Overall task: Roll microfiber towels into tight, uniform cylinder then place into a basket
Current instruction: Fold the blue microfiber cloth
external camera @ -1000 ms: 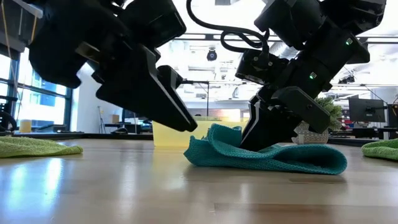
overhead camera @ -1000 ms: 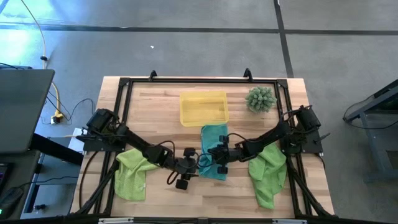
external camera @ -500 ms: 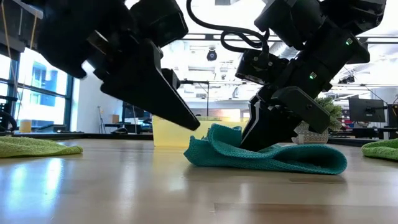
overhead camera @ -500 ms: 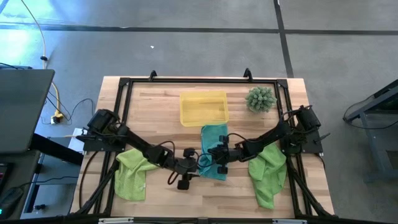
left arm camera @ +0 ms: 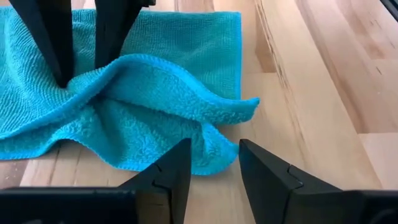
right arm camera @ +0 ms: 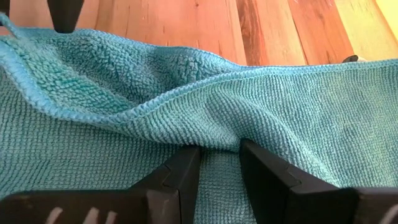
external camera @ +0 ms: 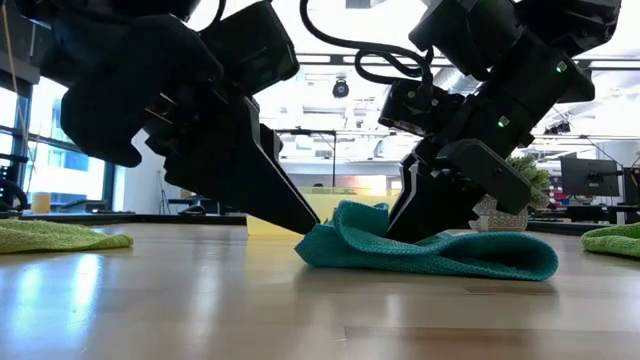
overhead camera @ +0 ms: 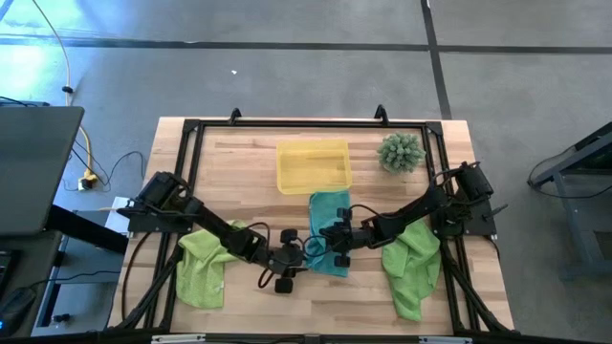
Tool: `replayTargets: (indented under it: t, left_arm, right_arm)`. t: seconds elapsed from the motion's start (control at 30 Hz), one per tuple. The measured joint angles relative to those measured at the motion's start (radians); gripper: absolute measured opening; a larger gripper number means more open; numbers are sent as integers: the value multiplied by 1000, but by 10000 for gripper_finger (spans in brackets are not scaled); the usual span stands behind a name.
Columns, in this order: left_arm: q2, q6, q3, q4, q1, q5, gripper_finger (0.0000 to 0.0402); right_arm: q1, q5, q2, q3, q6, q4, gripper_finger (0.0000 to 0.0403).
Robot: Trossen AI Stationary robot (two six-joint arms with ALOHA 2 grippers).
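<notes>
Wooden tabletop (overhead camera: 249, 167) held the teal towel (overhead camera: 330, 229) just near of the yellow basket (overhead camera: 313, 165). Right gripper (right arm camera: 219, 163) stood part open at a fold; left gripper (left arm camera: 210, 163) stood open at its corner, empty. Closing early could miss the edge.

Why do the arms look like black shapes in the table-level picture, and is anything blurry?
Low view: bright room lights behind leave both arms as silhouettes over the teal towel, and the near tabletop is soft with pale glare. Right wrist view: the pincer fingers are dark, the towel weave sharp.
</notes>
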Motion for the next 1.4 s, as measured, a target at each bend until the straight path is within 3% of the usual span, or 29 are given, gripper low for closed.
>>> replayTargets:
  t: [0.37, 0.67, 0.9, 1.07, 1.27, 1.4]
  left_arm:
    - [22, -28, 0, 32, -2, 0, 88]
    - [22, -7, 0, 21, -2, 20, 6]
    - [22, 102, 0, 22, -26, 118, 2]
    - [22, 229, 0, 17, -53, 70, 6]
    - [5, 175, -1, -7, -60, -24, 18]
    - [-38, 114, 3, -4, -59, 8, 33]
  right_arm:
    - [0, 0, 0, 0, 3, 4, 112]
    - [0, 0, 0, 0, 3, 4, 112]
    - [0, 0, 0, 0, 3, 4, 112]
    - [0, 0, 0, 0, 3, 3, 112]
    - [0, 0, 0, 0, 3, 3, 112]
    - [0, -1, -8, 1, 9, 2, 112]
